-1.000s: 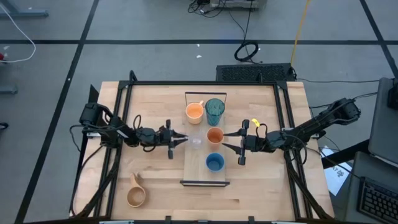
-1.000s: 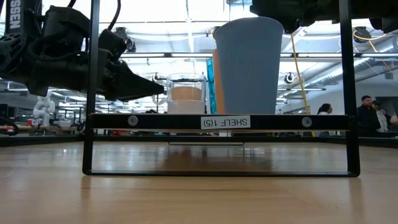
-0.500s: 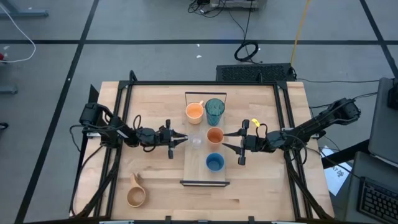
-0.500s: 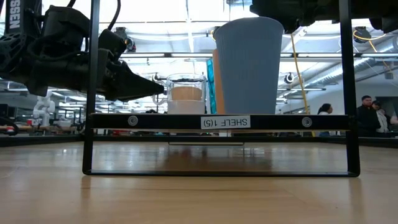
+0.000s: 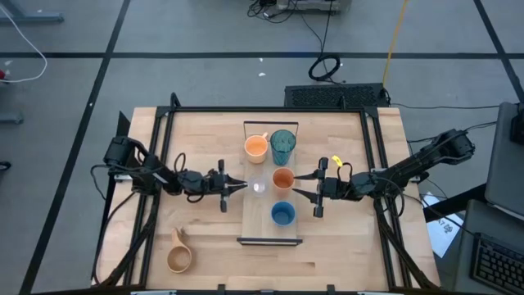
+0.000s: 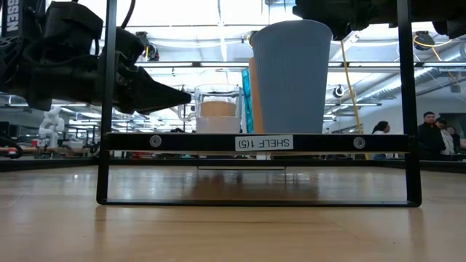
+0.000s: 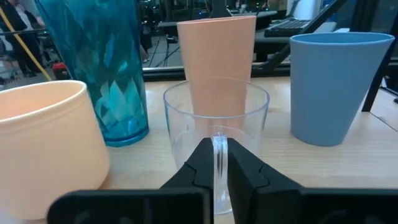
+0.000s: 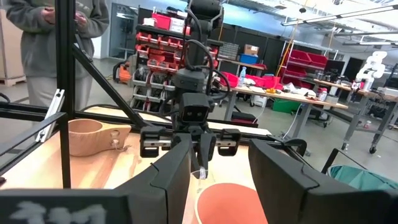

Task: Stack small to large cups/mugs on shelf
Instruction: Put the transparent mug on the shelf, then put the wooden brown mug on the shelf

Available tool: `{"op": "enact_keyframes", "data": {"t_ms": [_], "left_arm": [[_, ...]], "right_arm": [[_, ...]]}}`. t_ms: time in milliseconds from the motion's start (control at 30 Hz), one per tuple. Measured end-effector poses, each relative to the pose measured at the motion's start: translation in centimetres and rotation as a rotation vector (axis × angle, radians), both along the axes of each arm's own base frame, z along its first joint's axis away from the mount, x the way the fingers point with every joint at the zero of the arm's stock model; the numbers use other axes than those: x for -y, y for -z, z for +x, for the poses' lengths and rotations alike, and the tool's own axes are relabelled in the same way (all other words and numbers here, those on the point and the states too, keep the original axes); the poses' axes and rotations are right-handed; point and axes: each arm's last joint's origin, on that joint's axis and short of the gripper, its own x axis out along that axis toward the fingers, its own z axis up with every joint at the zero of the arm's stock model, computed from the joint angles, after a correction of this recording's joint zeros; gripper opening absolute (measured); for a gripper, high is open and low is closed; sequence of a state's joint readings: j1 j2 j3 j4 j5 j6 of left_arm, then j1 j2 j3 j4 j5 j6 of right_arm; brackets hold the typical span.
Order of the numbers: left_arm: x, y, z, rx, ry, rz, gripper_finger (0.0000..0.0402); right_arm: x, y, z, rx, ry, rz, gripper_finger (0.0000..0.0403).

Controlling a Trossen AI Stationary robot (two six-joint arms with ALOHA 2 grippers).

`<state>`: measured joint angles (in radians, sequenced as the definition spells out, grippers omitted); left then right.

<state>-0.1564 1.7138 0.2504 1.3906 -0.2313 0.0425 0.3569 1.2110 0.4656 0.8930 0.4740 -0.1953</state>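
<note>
The shelf (image 5: 255,223) lies across the table's middle. On it stand an orange mug (image 5: 256,147), a teal tumbler (image 5: 283,146), a small orange cup (image 5: 282,179), a blue cup (image 5: 282,215) and a clear cup (image 5: 259,187). A wooden mug (image 5: 178,256) sits on the table near the front left. My left gripper (image 5: 240,186) reaches level from the left and is shut on the clear cup (image 7: 216,124). My right gripper (image 5: 296,186) stands open just right of the small orange cup (image 8: 230,202), touching nothing. My left gripper pinches a thin upright clear strip (image 7: 219,152) on the cup's left side between its two fingers (image 7: 200,163); whether it is a handle or the wall I cannot tell. The fingers come level from the table's left. The cup stands upright on the shelf.
The shelf's black frame ends (image 6: 108,109) rise at its near and far ends. Black rails (image 5: 155,164) run along the table's left and right sides. A person (image 8: 56,37) stands beyond the table's left side, and other people (image 6: 429,131) show in the room behind.
My left gripper has shut its fingers on the clear cup's left side. The cup stands where it did.
</note>
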Motion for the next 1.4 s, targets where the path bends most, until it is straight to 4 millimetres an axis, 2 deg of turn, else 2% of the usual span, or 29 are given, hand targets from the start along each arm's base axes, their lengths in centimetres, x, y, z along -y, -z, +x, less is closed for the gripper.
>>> {"op": "enact_keyframes", "data": {"t_ms": [200, 367, 500, 700, 833, 1033, 1400], "left_arm": [[0.5, 0.0, -0.1, 0.000, -0.032, 0.003, 0.0041], [0.8, 0.0, -0.2, -0.001, -0.017, 0.005, 0.0019], [1.0, 0.0, -0.2, -0.001, -0.021, 0.006, 0.0019], [0.8, 0.1, -0.2, -0.012, -0.063, -0.003, 0.0067], [0.8, 0.3, -0.3, -0.029, -0.061, 0.002, 0.0079], [0.8, 0.3, -0.3, -0.027, -0.062, 0.001, 0.0081], [1.5, -1.0, -0.6, 0.005, -0.030, -0.012, 0.0083]], "right_arm": [[0.0, 0.0, 0.0, 0.000, -0.001, 0.009, 0.0152], [0.0, 0.0, 0.0, -0.002, -0.001, 0.010, 0.0152], [0.0, 0.0, 0.0, -0.003, -0.001, 0.010, 0.0152], [0.0, 0.0, 0.0, -0.003, -0.001, 0.010, 0.0152], [0.0, 0.1, 0.0, -0.004, -0.001, 0.009, 0.0152], [0.0, 0.1, 0.0, -0.006, -0.001, 0.009, 0.0152], [0.0, 0.1, 0.0, 0.000, -0.004, 0.053, 0.0152]]}}
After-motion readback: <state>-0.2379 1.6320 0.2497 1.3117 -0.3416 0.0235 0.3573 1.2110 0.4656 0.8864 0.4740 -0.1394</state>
